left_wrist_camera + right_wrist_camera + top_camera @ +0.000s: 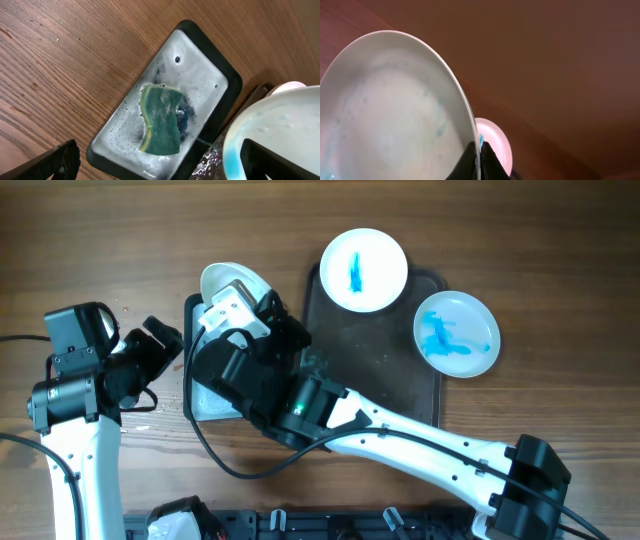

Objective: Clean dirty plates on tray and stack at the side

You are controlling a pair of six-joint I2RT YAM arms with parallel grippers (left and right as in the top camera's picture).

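Note:
My right gripper [240, 308] is shut on the rim of a white plate [226, 278] and holds it tilted on edge above the small black sponge tray [189, 360]. In the right wrist view the fingers [479, 159] pinch the plate [390, 115], which has faint blue smears. My left gripper [163, 352] is open and empty just left of it. In the left wrist view the open jaws [165, 172] hang over a green and yellow sponge [161, 120] lying in the soapy tray [125, 135], with the held plate [272, 125] at the right.
A dark tray [400, 395] lies right of centre. A white plate with blue smears [363, 270] sits at its top edge, and another blue-smeared plate [457, 333] overhangs its right edge. A pale pink disc [495, 145] shows behind the held plate.

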